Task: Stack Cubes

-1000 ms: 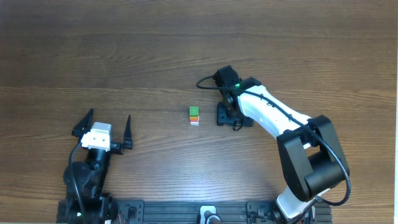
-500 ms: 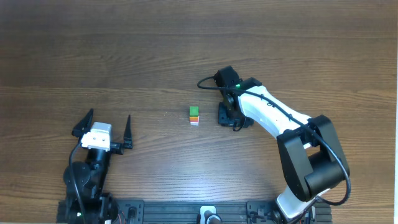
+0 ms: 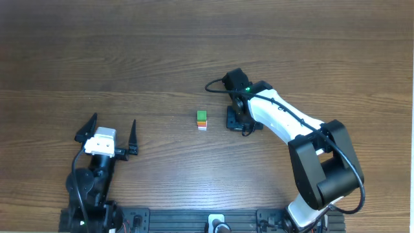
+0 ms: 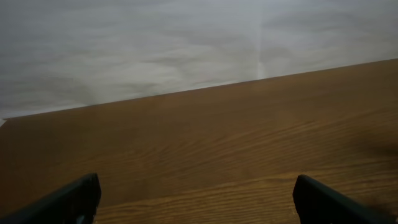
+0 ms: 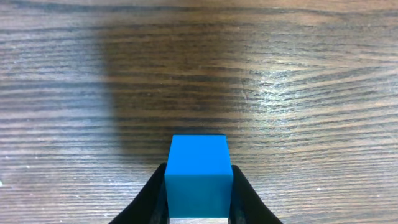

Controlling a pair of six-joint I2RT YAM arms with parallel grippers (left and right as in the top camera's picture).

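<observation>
Just right of the green-topped stack (image 3: 202,120), the right gripper (image 3: 238,122) pinches a blue cube (image 5: 198,174); the spread left gripper (image 3: 114,120) stands farther off.

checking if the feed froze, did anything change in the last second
Yes, slightly. The right gripper has just shut on the blue cube, to the right of the cube stack in the top view. The left gripper stays open near its base.
</observation>
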